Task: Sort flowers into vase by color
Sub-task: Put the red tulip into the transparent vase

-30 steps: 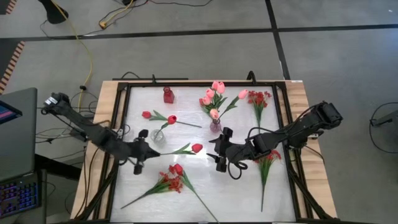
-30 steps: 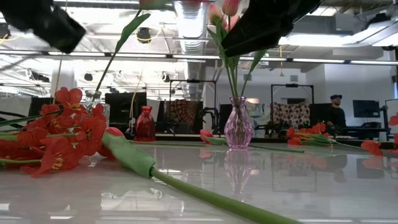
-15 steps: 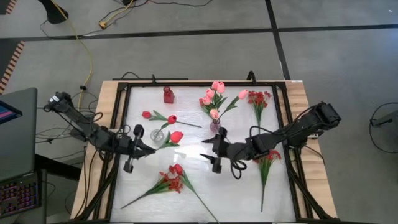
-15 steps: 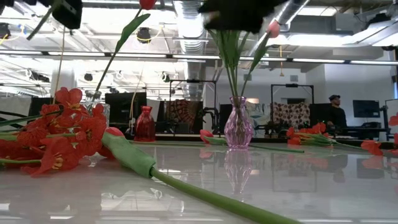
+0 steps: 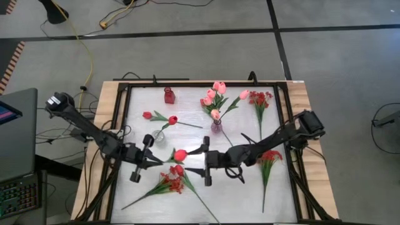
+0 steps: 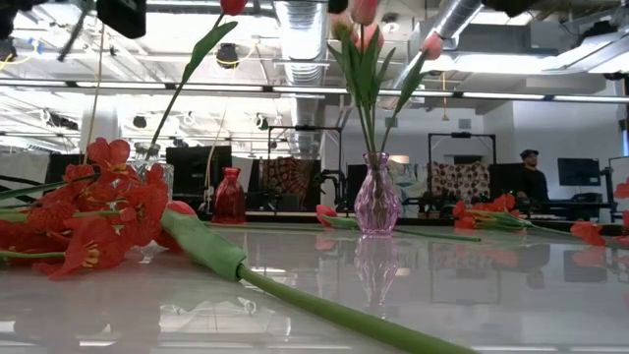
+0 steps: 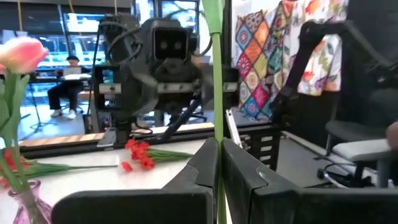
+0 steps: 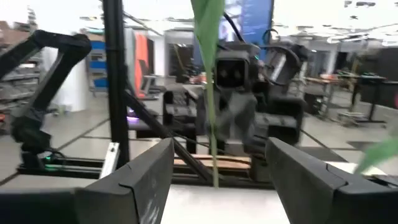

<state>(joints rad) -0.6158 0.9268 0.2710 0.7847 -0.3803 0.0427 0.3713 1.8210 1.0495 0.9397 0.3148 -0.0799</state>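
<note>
My left gripper [image 5: 154, 160] [image 7: 219, 163] hovers over the table's near middle, shut on a red tulip [image 5: 180, 155]. Its green stem [image 7: 217, 74] runs straight up through the left wrist view. My right gripper [image 5: 205, 165] [image 8: 217, 180] faces it from the right, partly open. In the right wrist view the stem [image 8: 211, 124] shows ahead between the fingers, apart from them. Pink tulips [image 5: 214, 97] stand in the purple vase [image 5: 216, 127] [image 6: 377, 202]. One red tulip [image 5: 172, 119] leans in the clear vase [image 5: 157, 135]. Another [image 5: 147, 115] lies on the table. My left gripper pinches the red tulip's green stem [image 7: 217, 146] between its two fingers, which lie across it. The fingers come level from the table's left. The tulip is lifted clear of the table, its bloom [image 5: 180, 155] off to the gripper's right.
A small red vase [image 5: 169, 95] stands near the far edge. Bushy red sprays lie near the front [image 5: 172, 183] [image 6: 98, 211], at the far right [image 5: 259, 100] and at the right [image 5: 269, 159]. A black frame [image 5: 122, 125] rims the table. A person [image 6: 532, 177] sits in the room beyond.
My left gripper has carried the red tulip first toward the far left, then toward the near edge and right, and the bloom has swung closer to the gripper. My right gripper has moved left and toward the near edge, closing in on the tulip, still open.
</note>
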